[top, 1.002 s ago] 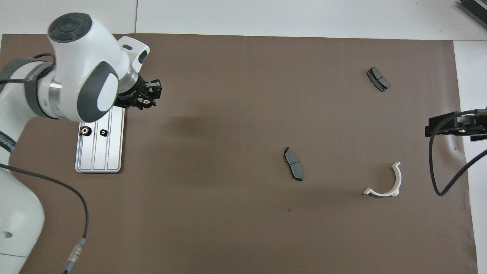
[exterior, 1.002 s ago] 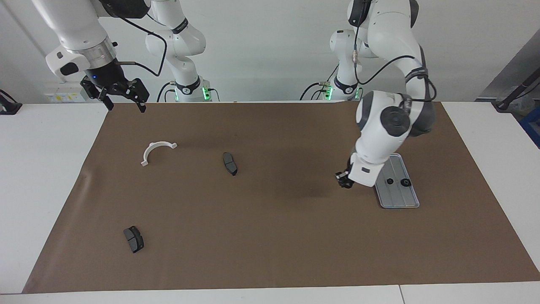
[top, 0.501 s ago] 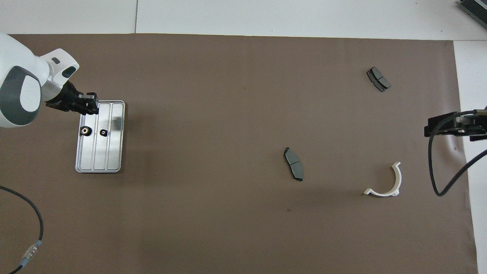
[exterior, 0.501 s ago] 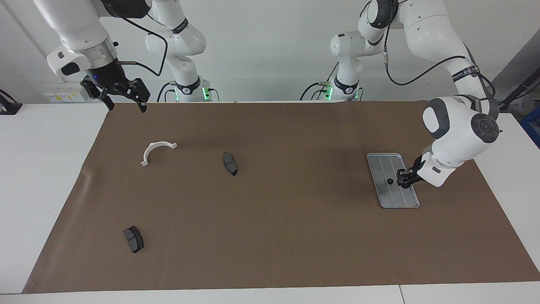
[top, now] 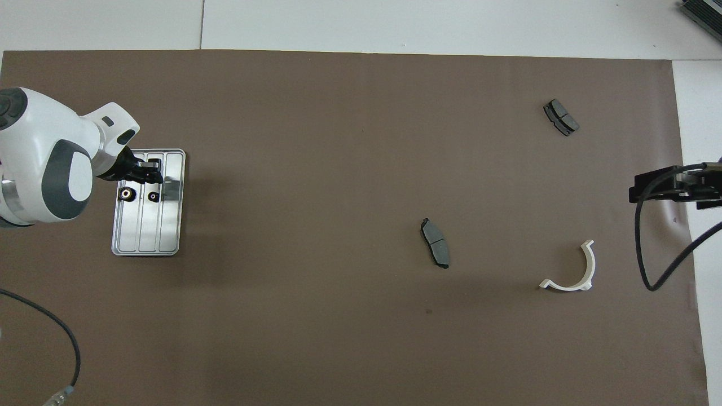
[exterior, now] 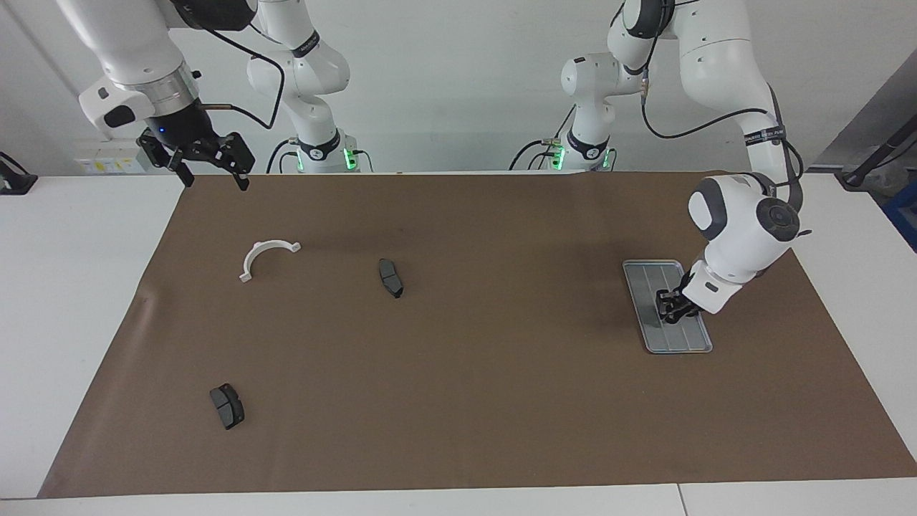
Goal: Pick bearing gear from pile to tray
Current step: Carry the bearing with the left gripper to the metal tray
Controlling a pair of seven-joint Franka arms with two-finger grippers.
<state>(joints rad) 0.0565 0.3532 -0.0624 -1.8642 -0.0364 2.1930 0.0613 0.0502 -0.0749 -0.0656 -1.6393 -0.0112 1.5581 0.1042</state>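
Note:
The silver tray [exterior: 679,341] [top: 148,239] lies toward the left arm's end of the brown mat. Two small black bearing gears [top: 126,194] [top: 153,196] rest in it side by side. My left gripper [exterior: 668,314] [top: 153,172] hangs low over the tray's middle and hides the gears in the facing view. Whether it holds anything does not show. What is left of the pile is scattered toward the right arm's end. My right gripper [exterior: 211,170] [top: 671,189] waits open and raised over the mat's edge there, holding nothing.
A dark brake pad [exterior: 390,277] [top: 435,243] lies mid-mat. A second pad [exterior: 227,405] [top: 560,117] sits farther from the robots. A white half-ring bracket [exterior: 266,256] [top: 571,270] lies nearer to them. The left arm's cable trails over the mat's near edge.
My left gripper has swung from the mat beside the tray, across the tray, and back to over its middle. The two gears, the pads and the right arm have not moved.

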